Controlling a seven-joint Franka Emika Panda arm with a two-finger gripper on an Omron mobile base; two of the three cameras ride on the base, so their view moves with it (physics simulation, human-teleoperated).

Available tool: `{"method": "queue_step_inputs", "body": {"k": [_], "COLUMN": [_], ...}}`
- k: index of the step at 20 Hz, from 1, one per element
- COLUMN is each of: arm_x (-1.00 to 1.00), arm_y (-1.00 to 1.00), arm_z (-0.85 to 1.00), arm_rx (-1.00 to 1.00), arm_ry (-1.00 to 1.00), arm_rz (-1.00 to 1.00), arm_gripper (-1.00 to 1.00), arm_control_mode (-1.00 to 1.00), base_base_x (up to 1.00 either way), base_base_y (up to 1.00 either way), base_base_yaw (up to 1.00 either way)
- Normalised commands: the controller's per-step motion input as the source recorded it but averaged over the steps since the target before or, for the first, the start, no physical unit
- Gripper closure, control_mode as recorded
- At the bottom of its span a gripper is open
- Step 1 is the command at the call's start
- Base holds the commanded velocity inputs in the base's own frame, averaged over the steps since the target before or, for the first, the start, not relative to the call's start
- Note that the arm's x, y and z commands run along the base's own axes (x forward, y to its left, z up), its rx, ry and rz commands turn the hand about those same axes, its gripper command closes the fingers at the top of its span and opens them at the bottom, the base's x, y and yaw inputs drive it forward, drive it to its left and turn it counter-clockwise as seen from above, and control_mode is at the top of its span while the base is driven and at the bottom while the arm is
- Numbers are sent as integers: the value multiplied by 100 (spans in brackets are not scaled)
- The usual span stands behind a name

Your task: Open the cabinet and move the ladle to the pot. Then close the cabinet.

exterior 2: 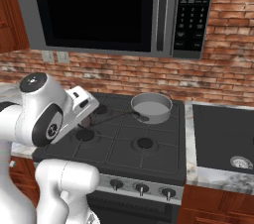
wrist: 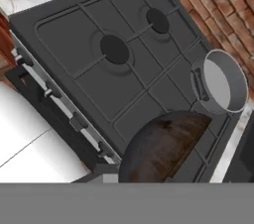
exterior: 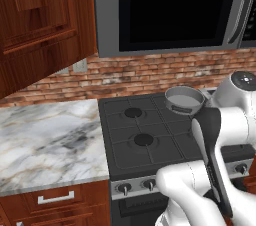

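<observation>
My gripper hangs over the left half of the stove, shut on the ladle. The ladle's thin dark handle runs from the hand to the right, and its far end lies close to the pot's near rim. In the hand view the ladle's dark brown bowl looms close and hides my fingertips. The round grey pot stands on the back right burner with nothing in it. The reddish-brown cabinet hangs at the upper left, and its door looks swung open.
A black stove with several burners has knobs along its front edge. Above it hangs a dark microwave against a brick wall. A marble counter lies left of the stove. To the right a dark sink is set into another counter.
</observation>
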Motion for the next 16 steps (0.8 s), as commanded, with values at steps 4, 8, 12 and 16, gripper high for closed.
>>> {"method": "queue_step_inputs", "body": {"k": [4, 8, 12, 16], "arm_x": [0, 4, 13, 16], "arm_y": [-12, -6, -1, 0], "arm_z": [-41, -48, -54, -56], "arm_rx": [-9, -6, -2, -1], "arm_ry": [0, -9, -24, -25], "arm_rz": [0, 0, -1, -2], "arm_gripper": [100, 100, 100, 100], "arm_control_mode": [-100, -100, -100, -100], "base_base_x": [0, 0, 0, 0], "base_base_y": [0, 0, 0, 0], "base_base_yaw": [0, 0, 0, 0]}}
